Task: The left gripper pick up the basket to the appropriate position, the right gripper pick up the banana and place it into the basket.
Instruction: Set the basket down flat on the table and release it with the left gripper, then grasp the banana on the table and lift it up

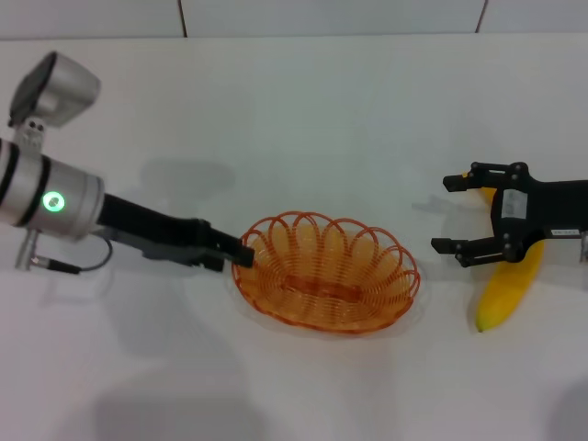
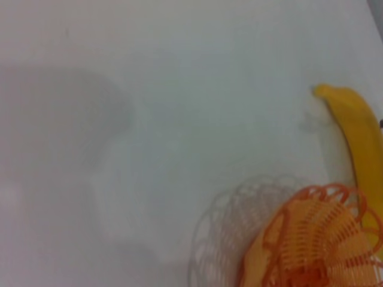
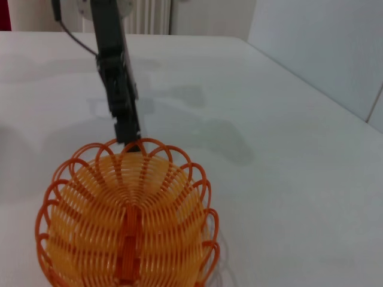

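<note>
Table [image 1: 303, 138] holding basket [image 1: 326, 271] at centre, banana [image 1: 510, 280] to its right.
Left gripper [image 1: 241, 254] is letting go of the basket's left rim; right gripper [image 1: 457, 213] hangs spread above the banana.

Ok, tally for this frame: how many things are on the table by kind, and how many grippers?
Baskets: 1, the orange wire basket, its rim being released by the left gripper.
Bananas: 1, the yellow banana, lying on the table under the open right gripper.
Grippers: 2.
Total: 4.
</note>
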Motion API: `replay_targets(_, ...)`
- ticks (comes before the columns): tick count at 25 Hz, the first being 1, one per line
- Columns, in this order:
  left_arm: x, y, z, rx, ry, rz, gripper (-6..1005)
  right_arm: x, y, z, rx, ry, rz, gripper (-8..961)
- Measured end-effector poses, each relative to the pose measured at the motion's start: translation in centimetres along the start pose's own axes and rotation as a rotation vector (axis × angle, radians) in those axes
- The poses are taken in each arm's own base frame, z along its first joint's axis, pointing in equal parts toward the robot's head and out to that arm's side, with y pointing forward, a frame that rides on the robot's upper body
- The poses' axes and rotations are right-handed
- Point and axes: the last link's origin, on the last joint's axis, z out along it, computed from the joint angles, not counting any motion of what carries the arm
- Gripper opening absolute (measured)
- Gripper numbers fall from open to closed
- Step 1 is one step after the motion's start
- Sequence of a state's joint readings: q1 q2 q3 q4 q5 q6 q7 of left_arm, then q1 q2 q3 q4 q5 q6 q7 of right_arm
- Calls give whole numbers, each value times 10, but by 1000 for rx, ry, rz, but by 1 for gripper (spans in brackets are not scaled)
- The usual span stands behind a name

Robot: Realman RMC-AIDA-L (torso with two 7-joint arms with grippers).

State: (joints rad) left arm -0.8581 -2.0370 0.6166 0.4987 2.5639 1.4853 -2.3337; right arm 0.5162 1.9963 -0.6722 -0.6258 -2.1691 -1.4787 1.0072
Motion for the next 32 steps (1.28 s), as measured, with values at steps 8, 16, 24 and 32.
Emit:
replay_targets(8, 4, 2, -42, 12, 56, 134, 617, 2, -2, -5, 22, -11, 17, 880)
replay_targets(16, -1, -4, -70, 74, 121, 539, 627, 5, -2, -11, 43, -16, 33, 880)
replay_targets(24, -15, -24, -58, 103, 261, 910, 623, 2, -4, -9, 45, -20, 27, 880)
replay_targets(32, -68, -38, -33, 43, 402, 1016, 618, 0, -5, -6, 43, -25, 23, 880)
